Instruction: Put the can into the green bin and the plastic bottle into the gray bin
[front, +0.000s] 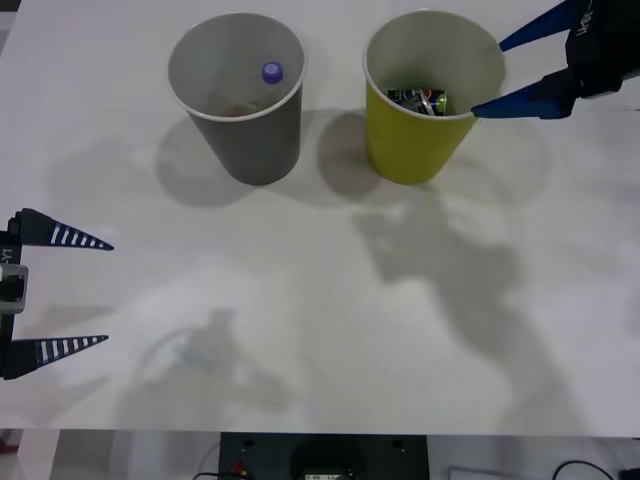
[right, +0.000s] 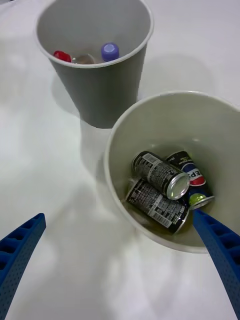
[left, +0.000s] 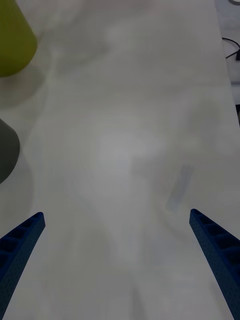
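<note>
The green bin (front: 415, 150) stands at the back right, with three cans lying in it. The uppermost can (right: 161, 174) shows its silver top; the cans (front: 418, 99) also show in the front view. My right gripper (front: 487, 78) hangs open over that bin's right rim, holding nothing; in the right wrist view its gap (right: 119, 215) spans the rim. The gray bin (front: 260, 145) stands to the left of the green one. Inside it is the plastic bottle, of which the blue-violet cap (front: 272, 72) (right: 110, 51) shows. My left gripper (front: 108, 293) is open at the table's left edge.
A red cap (right: 61, 55) and a clear round top lie beside the bottle in the gray bin (right: 100, 95). The white table (front: 320, 330) stretches bare in front of both bins. The left wrist view catches the green bin (left: 12, 45) and the gray bin (left: 6, 150).
</note>
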